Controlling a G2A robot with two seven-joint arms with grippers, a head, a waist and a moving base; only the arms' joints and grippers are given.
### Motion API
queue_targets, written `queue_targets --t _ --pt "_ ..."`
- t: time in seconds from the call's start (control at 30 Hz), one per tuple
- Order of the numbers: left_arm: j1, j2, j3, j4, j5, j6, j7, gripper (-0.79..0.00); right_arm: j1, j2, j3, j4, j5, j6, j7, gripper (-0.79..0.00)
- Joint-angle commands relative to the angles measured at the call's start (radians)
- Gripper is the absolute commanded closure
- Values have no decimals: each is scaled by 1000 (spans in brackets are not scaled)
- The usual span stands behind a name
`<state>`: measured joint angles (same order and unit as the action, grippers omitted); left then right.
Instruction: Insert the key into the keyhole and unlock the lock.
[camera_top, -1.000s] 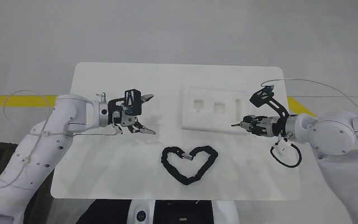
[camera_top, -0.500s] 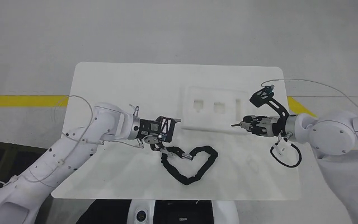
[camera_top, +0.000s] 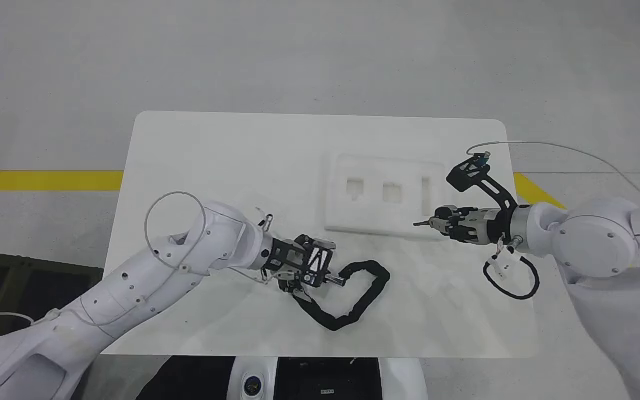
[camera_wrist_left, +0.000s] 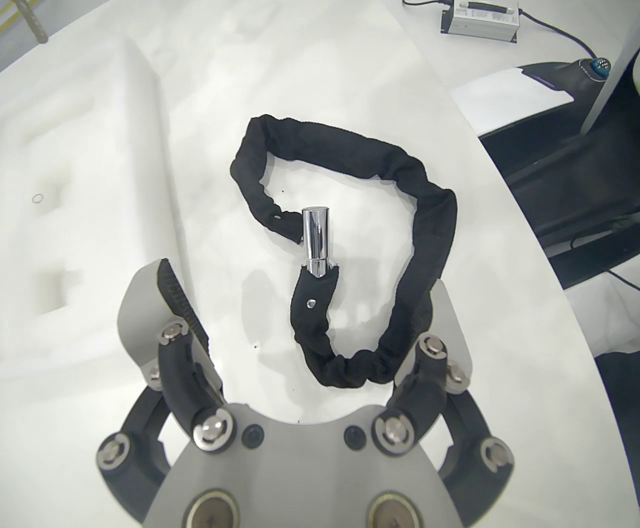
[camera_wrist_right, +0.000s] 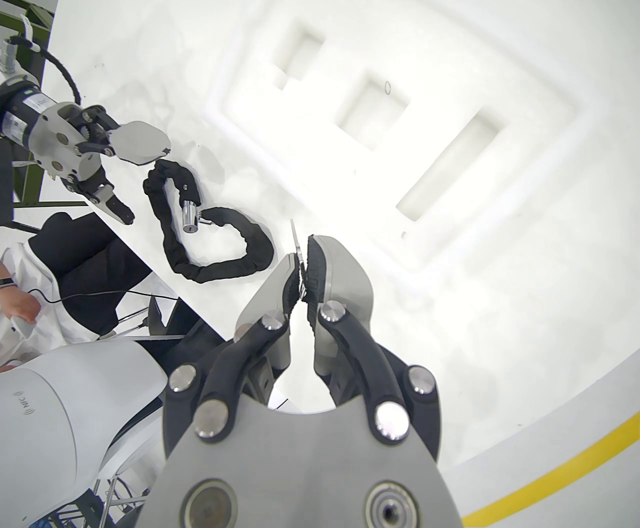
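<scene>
A black fabric-covered chain lock (camera_top: 358, 292) lies looped near the table's front edge. Its silver lock cylinder (camera_wrist_left: 316, 239) joins the two sleeve ends, and the cylinder (camera_wrist_right: 189, 216) shows its end face in the right wrist view. My left gripper (camera_wrist_left: 300, 282) is open and low over the loop's left part, one finger (camera_wrist_left: 172, 300) outside the loop and the other finger (camera_wrist_left: 442, 320) over the chain's outer strand. From above, the left gripper (camera_top: 312, 270) covers the loop's left end. My right gripper (camera_wrist_right: 302, 265) is shut on a small key (camera_wrist_right: 295, 239), held above the table at the right (camera_top: 440, 222), blade pointing left.
A white foam tray (camera_top: 385, 192) with three recesses sits at the table's middle back, between the arms. A tiny ring (camera_wrist_left: 37, 198) lies in one recess. The table's front edge runs close in front of the chain (camera_wrist_right: 220, 255). Bare tabletop stretches to the left and far back.
My left arm has swung from the table's left side toward the front centre, bringing its open gripper down over the chain's left end. The right arm and key have stayed still.
</scene>
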<state>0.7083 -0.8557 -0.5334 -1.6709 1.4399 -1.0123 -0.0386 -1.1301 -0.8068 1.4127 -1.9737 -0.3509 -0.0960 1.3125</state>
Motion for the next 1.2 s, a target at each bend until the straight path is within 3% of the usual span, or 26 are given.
queue_targets --t 0.0,0.9,1.1,1.17 --pt "-12 -7 22 8 16 0 -2 -785 0 0 0 0 0 0 0 0" --pt "-47 -120 107 114 87 20 -21 -785 0 0 0 0 0 0 0 0" --pt "-47 -135 103 141 80 16 -30 -594 0 0 0 0 0 0 0 0" --pt "-45 -138 99 151 74 13 -34 -563 0 0 0 0 0 0 0 0"
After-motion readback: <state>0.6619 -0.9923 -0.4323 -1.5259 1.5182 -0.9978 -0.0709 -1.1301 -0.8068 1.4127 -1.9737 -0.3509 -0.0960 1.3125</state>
